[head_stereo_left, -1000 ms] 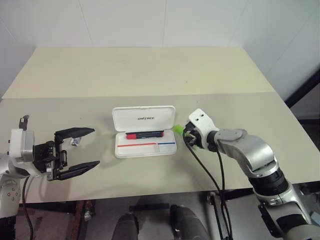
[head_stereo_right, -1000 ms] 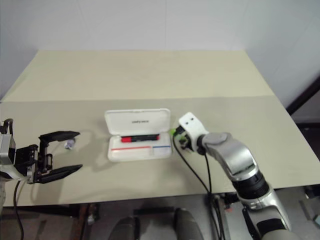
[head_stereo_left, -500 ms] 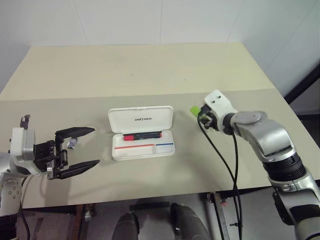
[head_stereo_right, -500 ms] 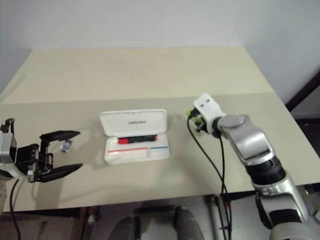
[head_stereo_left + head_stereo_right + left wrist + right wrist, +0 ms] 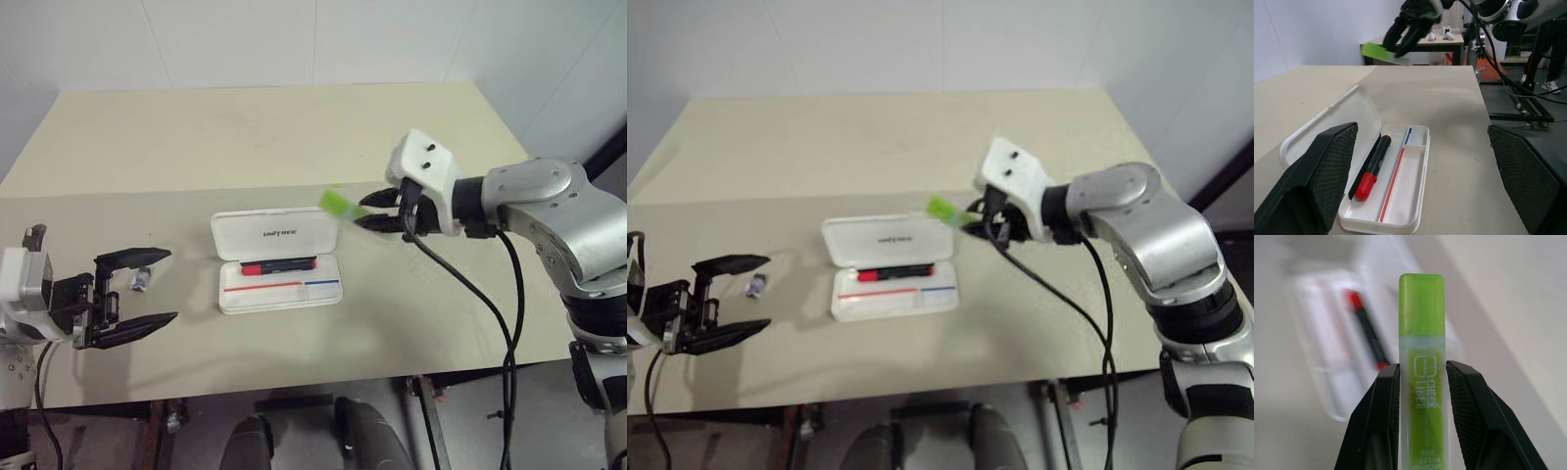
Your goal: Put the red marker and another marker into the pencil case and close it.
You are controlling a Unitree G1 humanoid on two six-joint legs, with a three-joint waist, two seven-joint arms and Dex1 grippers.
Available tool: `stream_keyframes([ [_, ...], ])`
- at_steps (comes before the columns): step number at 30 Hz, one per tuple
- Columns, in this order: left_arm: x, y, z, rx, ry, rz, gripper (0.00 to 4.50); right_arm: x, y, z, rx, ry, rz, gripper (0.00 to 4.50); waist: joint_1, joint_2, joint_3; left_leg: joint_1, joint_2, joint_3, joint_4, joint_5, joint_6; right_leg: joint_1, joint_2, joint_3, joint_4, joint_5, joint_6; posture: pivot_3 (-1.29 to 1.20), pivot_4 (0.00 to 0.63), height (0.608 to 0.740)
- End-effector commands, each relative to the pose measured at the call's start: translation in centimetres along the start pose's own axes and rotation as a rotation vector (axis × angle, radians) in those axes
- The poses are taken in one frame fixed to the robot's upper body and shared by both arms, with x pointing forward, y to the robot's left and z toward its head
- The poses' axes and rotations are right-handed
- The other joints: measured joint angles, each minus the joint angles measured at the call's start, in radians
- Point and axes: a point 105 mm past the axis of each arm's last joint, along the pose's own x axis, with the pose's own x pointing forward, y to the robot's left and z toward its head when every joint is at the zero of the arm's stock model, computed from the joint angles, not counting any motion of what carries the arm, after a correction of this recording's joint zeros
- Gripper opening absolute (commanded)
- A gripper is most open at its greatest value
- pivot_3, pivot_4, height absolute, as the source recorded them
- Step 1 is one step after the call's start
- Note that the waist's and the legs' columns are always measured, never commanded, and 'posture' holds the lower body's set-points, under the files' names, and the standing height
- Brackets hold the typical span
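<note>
The white pencil case [image 5: 279, 259] lies open at mid-table, its lid [image 5: 274, 233] flat behind the tray. The red marker [image 5: 280, 265] lies inside along the tray's back wall. My right gripper [image 5: 377, 211] hangs in the air above and just right of the case, shut on the light-green marker [image 5: 341, 204], which sticks out leftward over the lid's right corner. The right wrist view shows the green marker [image 5: 1421, 367] pinched between both fingers [image 5: 1382, 421]. My left gripper [image 5: 147, 289] is open with nothing in it, raised over the table's left, pointing toward the case [image 5: 1386, 191].
A small grey-purple object [image 5: 140, 281] lies on the table and shows between the left gripper's two fingers. A seam [image 5: 490, 183] runs across the beige table behind the case. The right arm's black cable [image 5: 470, 294] hangs down over the table's front right.
My right gripper has lifted the green marker off the table and swung it up and left over the case's right end. The left gripper stays open at the left.
</note>
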Motion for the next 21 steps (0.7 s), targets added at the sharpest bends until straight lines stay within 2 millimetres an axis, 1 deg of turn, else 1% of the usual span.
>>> stream_keyframes([
  [1, -0.7, 0.1, 0.3, 0.02, 0.01, -0.038, 4.5, 1.7, 2.6, 1.3, -0.1, -0.037, 0.141, 1.13, 0.0, 0.0, 0.0, 0.0, 0.0, 0.0, 0.0, 0.0, 0.0, 0.0, 0.0, 0.0, 0.001, 0.0, 0.0, 0.0, 0.15, 0.74],
  [3, -1.2, 0.1, 0.2, 0.013, 0.02, -0.041, 4.5, 2.9, 3.6, 1.7, -0.142, -0.057, 0.193, 1.13, 0.0, 0.0, 0.0, 0.0, 0.0, 0.0, 0.001, 0.0, 0.0, 0.0, 0.0, 0.0, 0.002, 0.0, 0.0, 0.0, 0.15, 0.74],
  [5, -2.2, -0.1, -0.1, 0.006, 0.054, -0.029, 4.5, 4.4, 4.3, 2.0, -0.184, -0.076, 0.224, 1.13, -0.001, 0.0, 0.0, 0.0, 0.0, 0.0, 0.001, 0.0, 0.0, -0.001, 0.0, 0.0, 0.003, 0.0, 0.0, 0.0, 0.15, 0.74],
  [10, -3.6, -0.5, 0.1, 0.016, 0.096, 0.003, 4.5, 7.7, 5.1, 2.5, -0.271, -0.097, 0.228, 1.13, -0.003, 0.0, 0.0, 0.0, 0.001, 0.0, 0.001, 0.0, 0.0, -0.003, 0.0, 0.0, 0.007, -0.001, -0.002, 0.0, 0.15, 0.74],
  [16, -4.0, -1.0, 0.4, 0.031, 0.103, 0.035, 4.5, 9.9, 5.8, 3.1, -0.321, -0.122, 0.241, 1.13, 0.001, -0.001, 0.0, 0.0, 0.001, 0.0, 0.001, 0.0, -0.001, -0.004, 0.0, -0.001, 0.009, -0.001, -0.002, 0.0, 0.15, 0.74],
  [21, -3.8, -1.4, 0.2, 0.031, 0.102, 0.042, 4.5, 11.9, 5.6, 2.7, -0.41, -0.089, 0.229, 1.13, 0.0, -0.001, 0.0, 0.0, 0.001, 0.0, 0.001, 0.0, -0.001, -0.004, 0.0, -0.001, 0.009, -0.002, -0.004, 0.0, 0.15, 0.74],
])
